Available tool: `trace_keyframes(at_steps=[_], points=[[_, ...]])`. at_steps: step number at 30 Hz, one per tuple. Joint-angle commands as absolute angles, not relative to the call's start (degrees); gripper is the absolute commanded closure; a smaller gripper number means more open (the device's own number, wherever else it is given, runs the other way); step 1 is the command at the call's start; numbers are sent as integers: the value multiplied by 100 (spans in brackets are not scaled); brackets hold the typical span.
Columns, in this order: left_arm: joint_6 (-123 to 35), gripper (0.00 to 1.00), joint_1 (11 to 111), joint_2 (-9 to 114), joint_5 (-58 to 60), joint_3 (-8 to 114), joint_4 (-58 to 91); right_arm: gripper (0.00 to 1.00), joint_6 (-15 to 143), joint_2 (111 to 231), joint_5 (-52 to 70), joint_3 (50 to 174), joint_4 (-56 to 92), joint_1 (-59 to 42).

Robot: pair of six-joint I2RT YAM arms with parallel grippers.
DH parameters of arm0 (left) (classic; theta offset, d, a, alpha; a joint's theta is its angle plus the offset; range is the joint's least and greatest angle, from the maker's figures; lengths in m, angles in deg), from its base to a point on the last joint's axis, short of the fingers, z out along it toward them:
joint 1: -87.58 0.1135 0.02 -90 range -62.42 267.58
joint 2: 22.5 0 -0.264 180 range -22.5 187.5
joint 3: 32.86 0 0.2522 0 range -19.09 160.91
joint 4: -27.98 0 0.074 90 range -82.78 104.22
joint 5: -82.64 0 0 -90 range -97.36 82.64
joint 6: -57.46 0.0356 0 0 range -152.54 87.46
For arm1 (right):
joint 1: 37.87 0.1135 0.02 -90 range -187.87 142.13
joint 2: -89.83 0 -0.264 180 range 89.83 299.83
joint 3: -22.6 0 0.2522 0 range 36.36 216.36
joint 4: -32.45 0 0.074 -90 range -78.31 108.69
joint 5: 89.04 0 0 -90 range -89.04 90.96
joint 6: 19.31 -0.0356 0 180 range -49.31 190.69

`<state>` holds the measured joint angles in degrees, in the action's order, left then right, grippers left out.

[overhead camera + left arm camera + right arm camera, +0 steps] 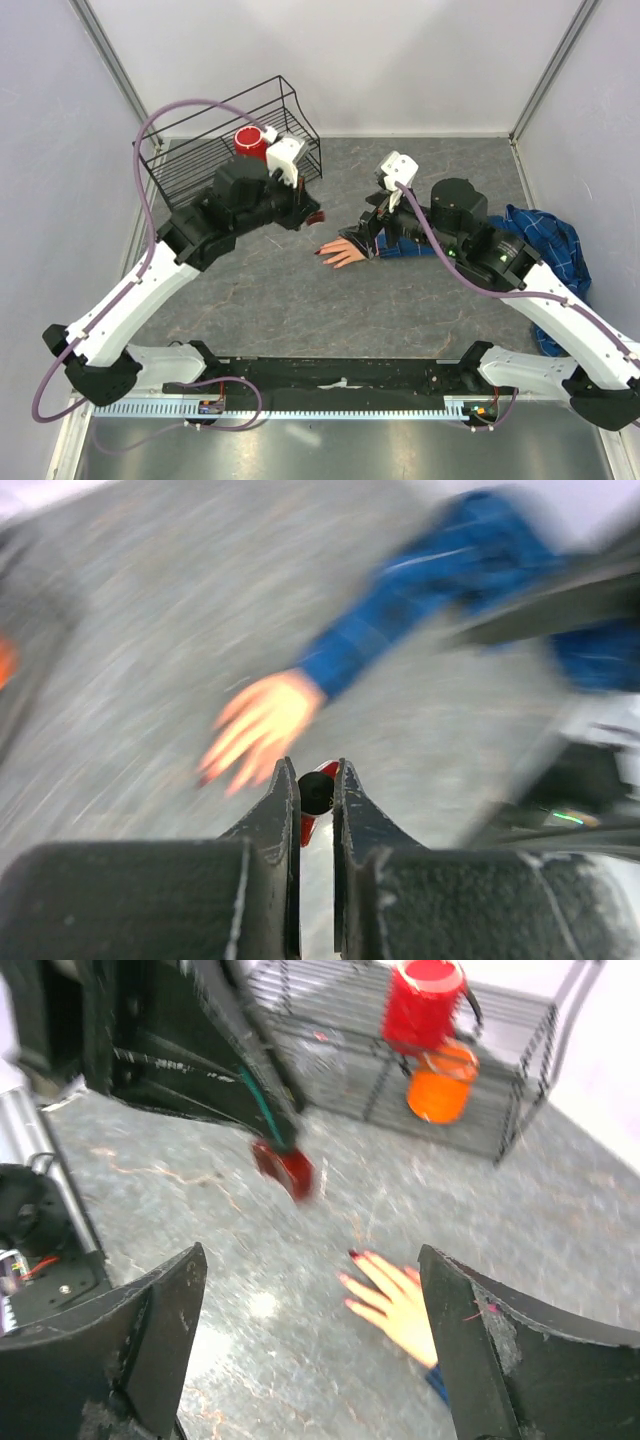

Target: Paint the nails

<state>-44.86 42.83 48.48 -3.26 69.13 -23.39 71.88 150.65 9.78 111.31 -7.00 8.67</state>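
Desk: Nails (352,1253) first. Where are they?

Operator: On the fingertips of the peach-coloured fake hand (343,252) with the blue plaid cuff (370,645), which lies flat on the grey mottled worktop (260,300). Of the tips I can make out, one looks dark red and the others pink. My left wrist view is too blurred to count them.

Desk: And the grippers?

Operator: My left gripper (315,770) hangs just off the hand's fingertips, jaws pinching a small dark red polish bottle (290,1170) with a black top. My right gripper (312,1260) is above the hand's wrist end, jaws spread wide, holding nothing.

Desk: How will it handle?

Operator: I'd guess the hand is light and may skid. The nails are tiny and hard, and I expect they will smudge while wet. I'd steady it at the cuff, never the fingers.
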Motion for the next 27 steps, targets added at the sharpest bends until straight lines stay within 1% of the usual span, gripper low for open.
trace_keyframes(at_steps=[1, 3, 6, 8, 9, 12, 14, 19, 23, 27], points=[[-4712, 98, 4293, 4368, -2659, 5391, -1465, 3, 6797, 14978, 298, 10826, -513, 862], [-5055, 98, 4302, 4176, -3132, 4808, -1024, 3, 6674, 14855, 289, 10624, -399, 854], [-5635, 98, 4311, 3938, -3582, 3484, -251, 3, 6560, 14661, 289, 10342, -311, 862], [-5951, 98, 4302, 3841, -3767, 2989, 400, 3, 6507, 14547, 272, 10167, -310, 862], [-6083, 98, 4311, 3753, -4099, 2534, 585, 3, 6472, 14503, 263, 10114, -302, 862], [-6453, 98, 4302, 3744, -4550, 1960, 1104, 3, 6375, 14371, 245, 9920, -310, 862], [-6776, 98, 4293, 3849, -4978, 1835, 1149, 2, 6340, 14292, 245, 9788, -311, 862], [-7541, 98, 4302, 4112, -5604, 1659, 1114, 2, 6296, 14186, 201, 9560, -311, 854], [-7833, 98, 4302, 4507, -5824, 1606, 1237, 3, 6243, 14213, 254, 9507, -311, 862], [-8193, 98, 4302, 4859, -5878, 1712, 1035, 2, 6243, 14195, 271, 9480, -310, 862]])
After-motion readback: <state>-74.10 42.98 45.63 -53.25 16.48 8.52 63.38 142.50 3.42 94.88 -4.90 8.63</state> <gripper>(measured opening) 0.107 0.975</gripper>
